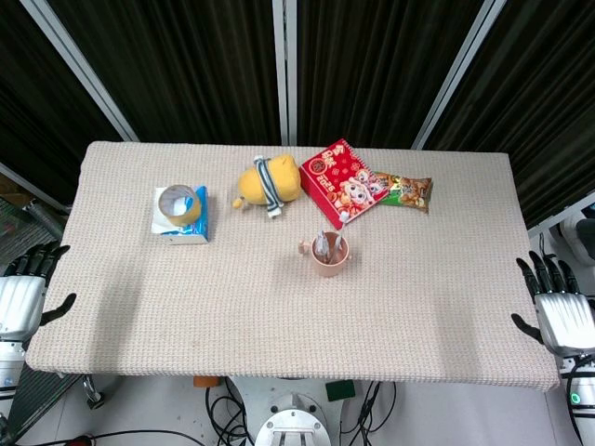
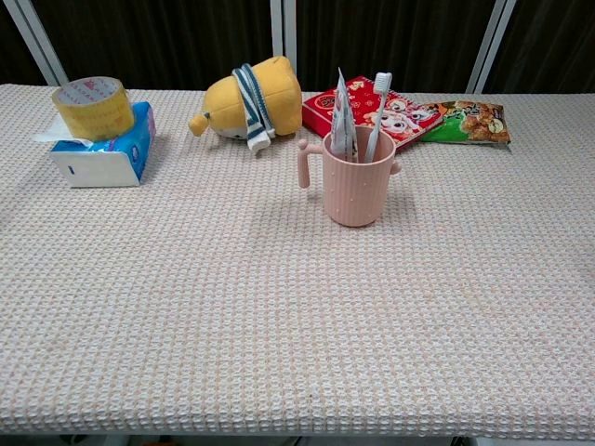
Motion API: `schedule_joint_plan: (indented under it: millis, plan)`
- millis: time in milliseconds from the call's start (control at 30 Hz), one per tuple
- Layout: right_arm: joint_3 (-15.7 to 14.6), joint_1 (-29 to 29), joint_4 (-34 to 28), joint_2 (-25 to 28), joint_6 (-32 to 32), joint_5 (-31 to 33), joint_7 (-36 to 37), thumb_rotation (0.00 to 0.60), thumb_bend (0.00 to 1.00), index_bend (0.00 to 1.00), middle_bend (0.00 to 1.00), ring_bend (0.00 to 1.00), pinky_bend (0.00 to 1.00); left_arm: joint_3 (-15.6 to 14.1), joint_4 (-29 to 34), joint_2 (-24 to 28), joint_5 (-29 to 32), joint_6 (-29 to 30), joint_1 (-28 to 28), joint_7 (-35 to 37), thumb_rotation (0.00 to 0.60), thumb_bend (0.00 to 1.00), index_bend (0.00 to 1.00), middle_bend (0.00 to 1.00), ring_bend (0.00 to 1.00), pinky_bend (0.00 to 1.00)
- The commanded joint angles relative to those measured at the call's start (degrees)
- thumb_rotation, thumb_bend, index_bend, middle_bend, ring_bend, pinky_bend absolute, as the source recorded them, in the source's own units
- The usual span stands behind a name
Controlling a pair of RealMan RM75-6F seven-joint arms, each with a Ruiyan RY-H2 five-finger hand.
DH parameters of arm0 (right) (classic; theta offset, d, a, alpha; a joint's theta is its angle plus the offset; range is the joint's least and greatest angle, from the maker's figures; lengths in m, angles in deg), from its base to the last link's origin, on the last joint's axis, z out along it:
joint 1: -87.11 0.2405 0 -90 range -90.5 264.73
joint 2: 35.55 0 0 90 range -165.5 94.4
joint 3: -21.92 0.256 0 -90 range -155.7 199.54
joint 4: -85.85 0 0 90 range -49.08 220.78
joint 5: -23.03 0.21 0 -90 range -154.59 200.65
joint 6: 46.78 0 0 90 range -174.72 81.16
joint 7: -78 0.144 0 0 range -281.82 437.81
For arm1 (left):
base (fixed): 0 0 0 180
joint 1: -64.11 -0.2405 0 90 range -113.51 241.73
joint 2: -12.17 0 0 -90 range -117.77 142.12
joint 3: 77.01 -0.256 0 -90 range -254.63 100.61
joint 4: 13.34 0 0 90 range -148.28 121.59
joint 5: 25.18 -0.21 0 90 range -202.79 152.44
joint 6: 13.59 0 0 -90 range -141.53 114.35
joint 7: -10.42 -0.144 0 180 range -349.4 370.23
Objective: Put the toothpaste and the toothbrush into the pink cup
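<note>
Silver toothpaste tube (image 2: 341, 116) & white toothbrush (image 2: 376, 113) stand upright in ribbed pink plastic cup (image 2: 356, 189). Left hand (image 1: 20, 299) & right hand (image 1: 561, 314) off table edges, fingers apart, holding nothing.

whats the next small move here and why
Probably none beyond keeping both hands parked. The toothpaste and toothbrush already stand inside the pink cup, while the left hand and right hand sit open off the table's edges, holding nothing.

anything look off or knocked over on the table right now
Nothing stands out. The pink cup stands upright with the toothpaste and toothbrush leaning inside it. The yellow plush toy lies on its side, which looks harmless.
</note>
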Motion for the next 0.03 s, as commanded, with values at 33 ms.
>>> schedule_joint_plan:
  millis: [33]
  plan:
    - [0.8,-0.8,1.2,-0.9,0.9,-0.5,1.1,0.6,0.48,0.0,0.0,0.0,0.0,-0.1,0.4,0.1,-0.1,-0.1,0.0,-0.1,0.6,0.2,0.16,0.13,0.12,0.25]
